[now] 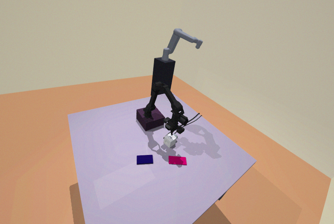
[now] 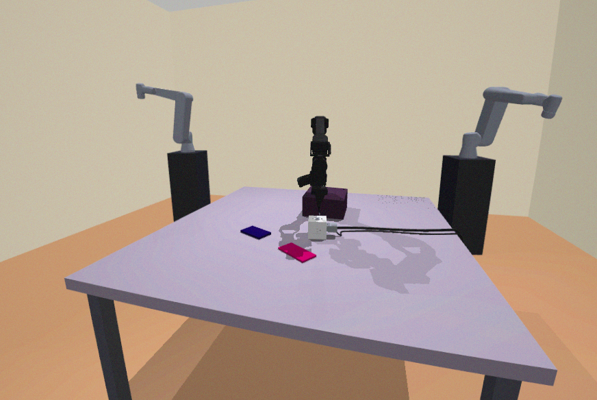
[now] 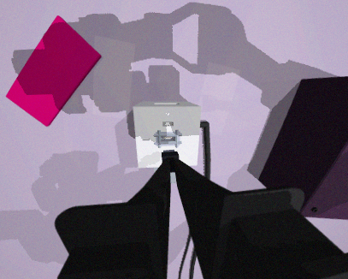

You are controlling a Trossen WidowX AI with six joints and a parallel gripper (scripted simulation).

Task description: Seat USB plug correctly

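the black arm (image 1: 172, 102) reaches down from its dark purple base block (image 1: 157, 124) on the lilac surface (image 2: 202, 265), with the gripper (image 3: 171, 159) pointing down over the white power cube (image 3: 150, 120). the gripper's two black fingers are drawn nearly together, leaving only a thin slit between them, and they are clamped on the usb plug (image 3: 168, 139). from the wrist view the plug shows as a small grey piece standing on the cube's top face, right at the fingertips; how deep it sits in the socket cannot be told.

the power cube (image 2: 318, 228) rests on the surface just in front of the base block (image 2: 337, 203), apart from it. two black cables (image 2: 400, 229) leave the cube's side and run across the surface to its far edge. in the wrist view one dark cable (image 3: 206, 145) passes beside the cube.

a magenta card (image 2: 296, 252) lies flat near the cube, toward the front, partly under the arm's shadow (image 2: 385, 260). a dark blue card (image 2: 255, 232) lies flat farther over, well apart from the cube and near the magenta one.

two grey arms (image 2: 178, 111) stand on tall black pedestals (image 2: 189, 183) off the surface, one at each side behind it.
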